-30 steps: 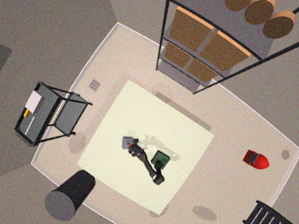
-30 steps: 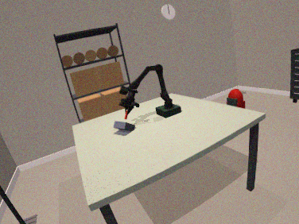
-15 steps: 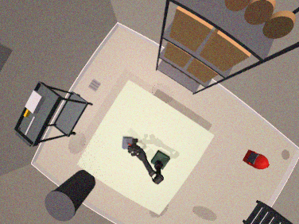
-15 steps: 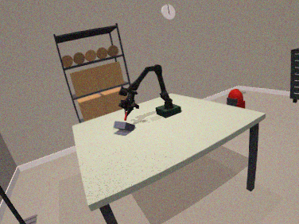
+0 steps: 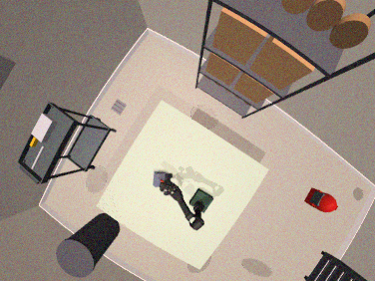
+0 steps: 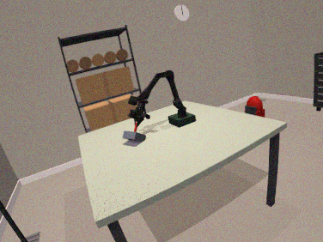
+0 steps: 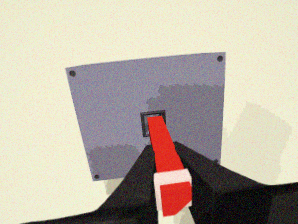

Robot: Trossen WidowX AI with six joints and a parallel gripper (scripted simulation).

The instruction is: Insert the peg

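Claw fingers (image 5: 165, 184) (image 6: 136, 121) nearly closed, our gripper grips the red peg (image 6: 136, 127) (image 7: 166, 152), a white band around it, its far end at the square hole (image 7: 145, 125) in the gray sloped panel (image 5: 159, 178) (image 6: 130, 136) (image 7: 115, 110); we cannot tell whether it has entered.

Red peg (image 5: 162, 181) (image 6: 136, 127) (image 7: 165, 149), tilted, at panel's (image 5: 158, 177) (image 6: 130, 135) (image 7: 117, 100) square hole (image 7: 145, 125)
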